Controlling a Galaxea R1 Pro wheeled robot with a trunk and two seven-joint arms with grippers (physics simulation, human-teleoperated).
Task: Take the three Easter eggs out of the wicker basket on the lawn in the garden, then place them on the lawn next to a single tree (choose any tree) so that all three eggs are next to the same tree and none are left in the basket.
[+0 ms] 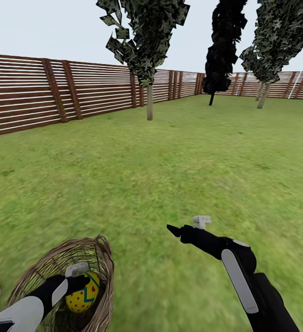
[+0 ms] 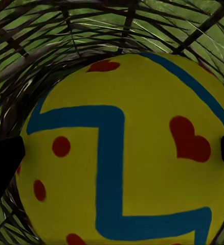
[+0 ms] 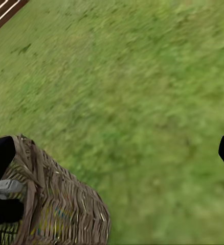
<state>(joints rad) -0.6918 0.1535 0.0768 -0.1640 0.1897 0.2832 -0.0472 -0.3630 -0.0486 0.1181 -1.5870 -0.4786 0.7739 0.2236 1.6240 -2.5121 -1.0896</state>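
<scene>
Fenced garden (image 1: 169, 152): lawn (image 1: 193, 175), trees (image 1: 146, 55).

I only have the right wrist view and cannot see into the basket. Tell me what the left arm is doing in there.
Observer: The left gripper is down inside the wicker basket, right at a yellow Easter egg.
Operator: Report whether the jaws have it.
Observer: In the left wrist view the egg sits between the fingertips, one at each side. I cannot confirm contact.
Operator: Name a tree ahead.
Observer: In the head view, a thin-trunked tree stands near the fence, well beyond the basket.
</scene>
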